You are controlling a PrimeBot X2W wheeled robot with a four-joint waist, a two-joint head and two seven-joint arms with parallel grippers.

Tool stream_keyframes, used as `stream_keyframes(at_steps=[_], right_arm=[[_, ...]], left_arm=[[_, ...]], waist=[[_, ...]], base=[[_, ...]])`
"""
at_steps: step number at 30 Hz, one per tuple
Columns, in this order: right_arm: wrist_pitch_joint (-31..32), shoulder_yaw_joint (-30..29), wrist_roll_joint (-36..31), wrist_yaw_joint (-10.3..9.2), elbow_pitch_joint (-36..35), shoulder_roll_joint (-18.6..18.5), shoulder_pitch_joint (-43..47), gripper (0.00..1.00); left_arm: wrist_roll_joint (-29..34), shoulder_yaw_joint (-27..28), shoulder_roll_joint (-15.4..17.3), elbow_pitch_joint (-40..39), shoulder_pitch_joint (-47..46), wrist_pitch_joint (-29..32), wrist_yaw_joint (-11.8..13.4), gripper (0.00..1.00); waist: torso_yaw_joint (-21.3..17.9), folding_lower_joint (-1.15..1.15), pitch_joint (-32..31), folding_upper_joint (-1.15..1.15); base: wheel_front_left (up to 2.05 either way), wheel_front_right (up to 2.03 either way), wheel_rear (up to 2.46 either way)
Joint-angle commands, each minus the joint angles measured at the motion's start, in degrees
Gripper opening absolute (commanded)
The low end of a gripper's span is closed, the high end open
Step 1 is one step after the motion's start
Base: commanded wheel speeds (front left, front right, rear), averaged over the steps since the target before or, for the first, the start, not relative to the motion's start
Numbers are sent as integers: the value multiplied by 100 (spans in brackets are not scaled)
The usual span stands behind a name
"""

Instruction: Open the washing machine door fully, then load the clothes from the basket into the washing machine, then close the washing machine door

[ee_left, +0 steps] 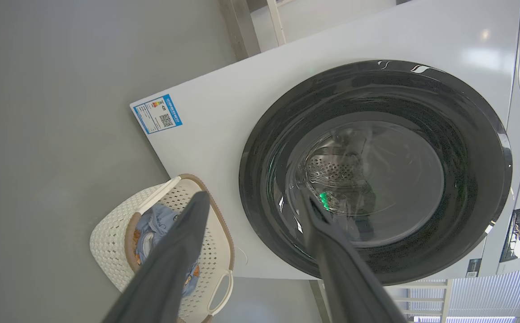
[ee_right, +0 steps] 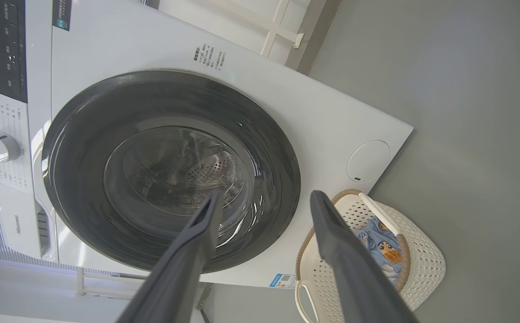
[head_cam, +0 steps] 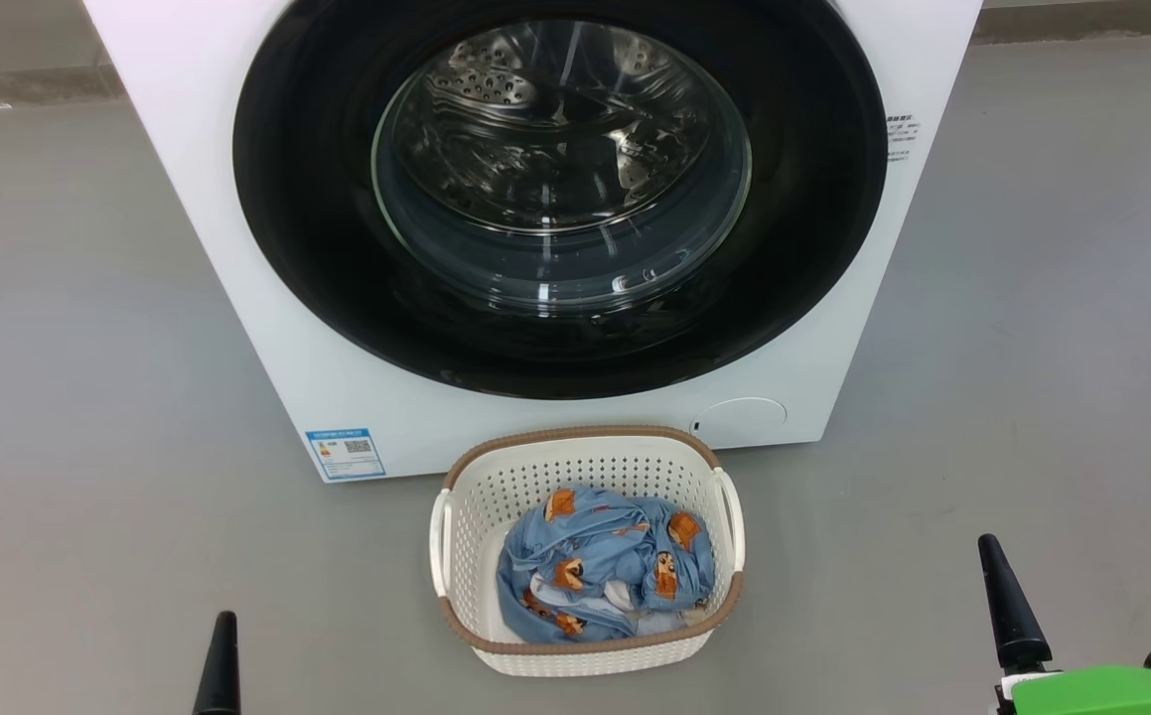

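A smooth grey floor [head_cam: 88, 298] is spreading across the room, and a darker strip is running along its far edge. One washing machine [head_cam: 267, 328] is standing on this floor, its white front facing the robot. The washing machine door [head_cam: 317, 228] is sitting shut, flush against the front, and the steel drum [head_cam: 535, 89] is showing through its glass window. A blue label sticker [head_cam: 345, 453] is sitting at the machine's lower left corner and a round cover [head_cam: 739, 420] at its lower right. In the right wrist view a dial [ee_right: 0, 146] is showing on the control panel.

One basket [head_cam: 585, 462] is resting on the floor just in front of the machine, below the door, with two white side handles. The clothes [head_cam: 595, 566] are lying bundled inside it as one heap, blue with orange-brown figures and bits of white.

Two grippers are hanging clear of everything. The left gripper [ee_left: 253, 197] is holding its two fingers spread apart with nothing between them, and the right gripper [ee_right: 266, 195] is doing the same.
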Motion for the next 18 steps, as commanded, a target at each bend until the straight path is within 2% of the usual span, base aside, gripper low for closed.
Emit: stream_keyframes(at_steps=[1,18], right_arm=[[-70,72,-160,-3,-184,-88,-103,100],[-355,217,-1597,-4,-400,-217,-127,100]], left_arm=[[172,91,131,-95,-197,-60,-31,100],[1370,137,143,-13,-224,-344,-40,100]], waist=[[-1,0,0,0],[3,0,-8,0]], base=[[0,0,0],[0,0,0]])
